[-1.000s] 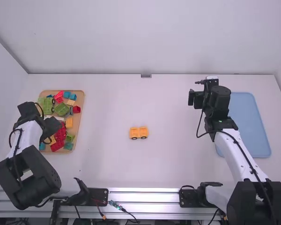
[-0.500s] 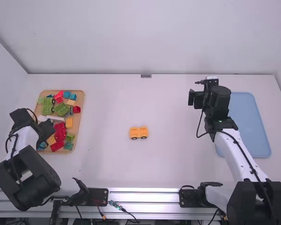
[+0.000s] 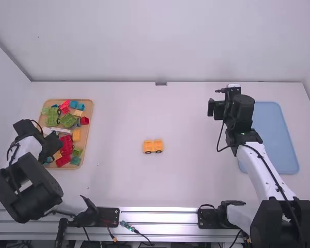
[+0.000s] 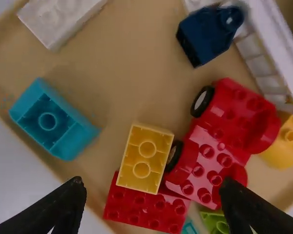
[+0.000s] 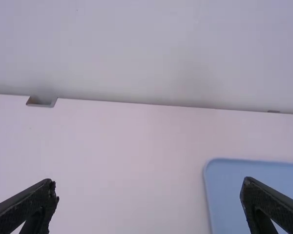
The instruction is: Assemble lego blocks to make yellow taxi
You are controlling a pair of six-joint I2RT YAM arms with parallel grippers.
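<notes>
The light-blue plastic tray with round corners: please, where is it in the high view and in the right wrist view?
High view: on the right side, the tray lies partly behind the right arm.
Right wrist view: one tray corner shows, partly behind one finger of the right gripper.
Shared landmark: the small grey bracket at the table's back edge.

Had right jaws [image 3: 217, 106] parted wide, with white counter [image 5: 122, 161] visible between. Caught rounded corner of blue tray [image 5: 229, 170], lying flat on counter, partly hidden behind one fingertip. Got straight seam between counter and pale wall [image 5: 146, 48]. Spotted small grey notch [image 5: 40, 103] at that seam, well apart from tray.
</notes>
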